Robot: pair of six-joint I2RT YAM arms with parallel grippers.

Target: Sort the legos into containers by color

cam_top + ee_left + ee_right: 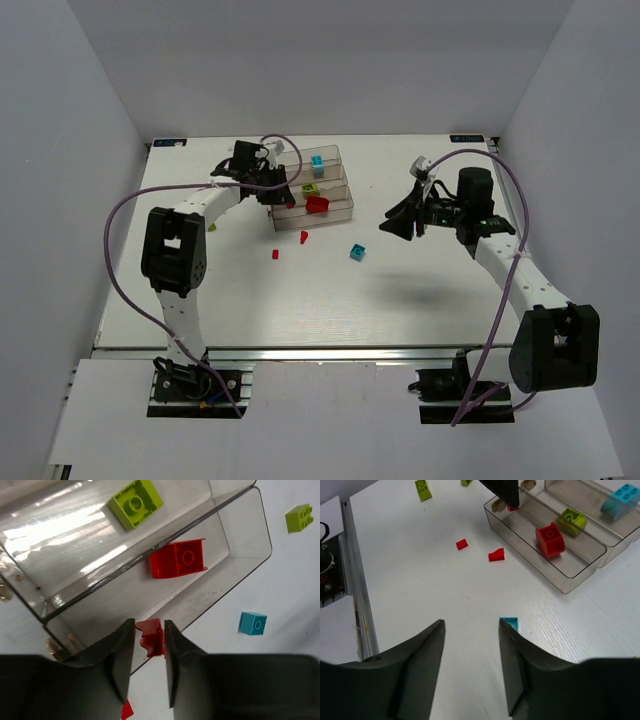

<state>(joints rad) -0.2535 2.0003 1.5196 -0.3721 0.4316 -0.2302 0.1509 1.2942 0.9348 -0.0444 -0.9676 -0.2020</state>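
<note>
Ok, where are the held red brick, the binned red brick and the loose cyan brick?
held red brick (151,639), left wrist view, middle.
binned red brick (178,560), left wrist view, top face.
loose cyan brick (252,623), left wrist view, top face.

— What sits on your table (400,300)?
— On your white tabletop, the clear containers (343,211) stand in a stepped row toward the far side.
— And loose in front of them?
— You have a red curved piece (304,236) just before the nearest bin and a red chip (275,254) near it. A cyan brick (356,252) lies to their right, apart from the bins.
— On your left?
— A yellow-green brick (211,227), well clear of the bins.
</note>
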